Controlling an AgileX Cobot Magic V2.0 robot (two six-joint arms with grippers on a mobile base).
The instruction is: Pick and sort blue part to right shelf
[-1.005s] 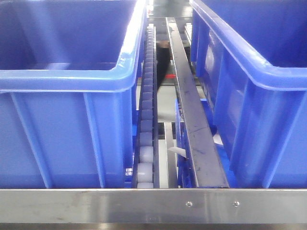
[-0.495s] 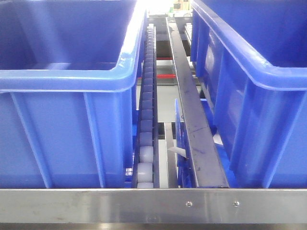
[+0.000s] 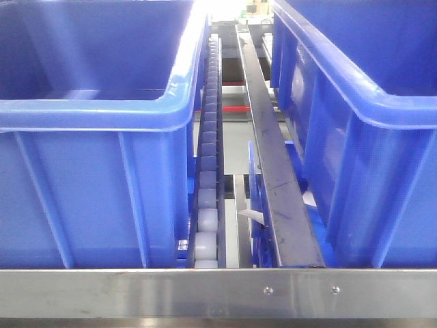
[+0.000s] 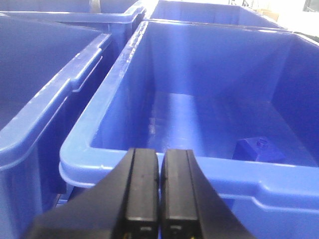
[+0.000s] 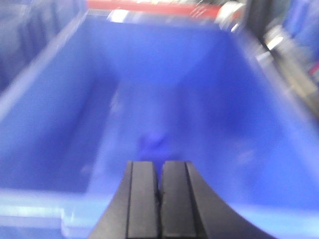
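Front view: two bins, the left bin [image 3: 95,137] and the right bin [image 3: 369,137], stand side by side on the right shelf [image 3: 218,292], behind its front bar. Between them run a roller track [image 3: 207,178] and, to its right, a rail [image 3: 273,171]. Left wrist view: the blue part [image 4: 259,149] lies on a bin floor [image 4: 199,124], near the right wall.

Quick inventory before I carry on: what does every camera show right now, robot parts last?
Blue bins: two in the front view, either side of the tracks; more in the left wrist view.
Roller track: one, pale, between the bins.
Steel rail: one, dark grey, beside the rollers.
Front bar: one, grey steel, two screws.
Blue part: one in the bin under the left wrist; a blurred one under the right.
Left gripper: black, shut, empty.
Right gripper: black, shut, empty.
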